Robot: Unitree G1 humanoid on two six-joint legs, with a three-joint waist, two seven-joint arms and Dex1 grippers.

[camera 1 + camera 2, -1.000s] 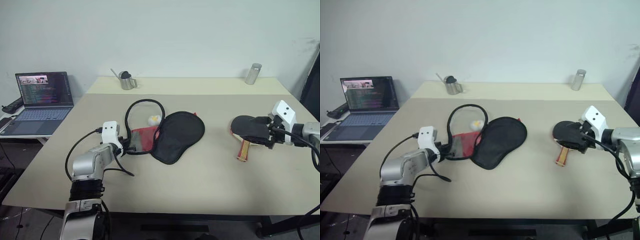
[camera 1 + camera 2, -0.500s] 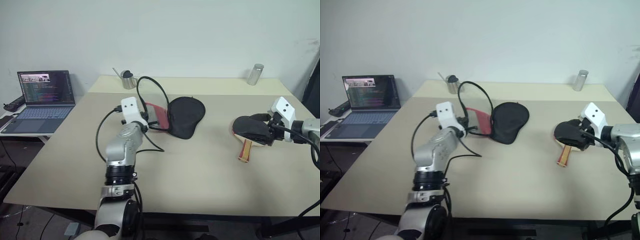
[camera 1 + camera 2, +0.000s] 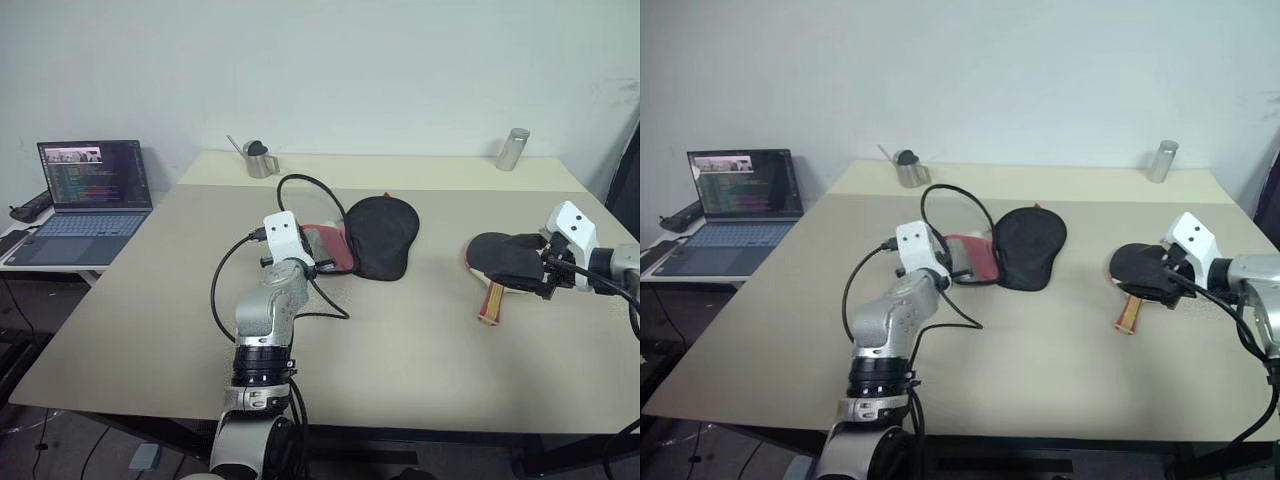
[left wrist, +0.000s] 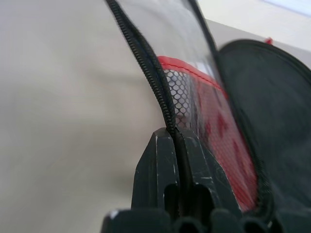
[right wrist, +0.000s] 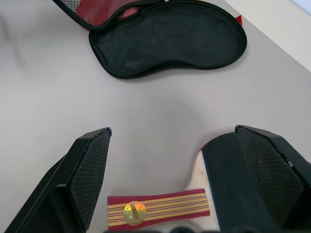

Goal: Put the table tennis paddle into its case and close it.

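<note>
The case [image 3: 384,236] lies open near the table's middle, its black half flat and its red mesh half [image 3: 331,248] beside it. My left gripper [image 4: 176,138] is shut on the case's black zipper edge [image 4: 146,63], holding that flap lifted; the same gripper [image 3: 318,264] sits at the case's left side. The table tennis paddle [image 3: 500,262] lies at the right, its red-striped wooden handle [image 5: 160,211] pointing toward the table's front. My right gripper [image 5: 170,167] stands open just over the paddle, one finger [image 5: 252,174] covering most of the black face. The case [image 5: 170,39] lies beyond it.
An open laptop [image 3: 95,185] stands on a low side table at the left. A small metal watering can [image 3: 257,160] and a metal canister [image 3: 513,149] stand at the back of the beige table [image 3: 400,350]. A black cable loops from my left wrist.
My left gripper swung right and up with the zipper edge, dragging the case toward the table's middle and the paddle. The right gripper stayed over the paddle.
</note>
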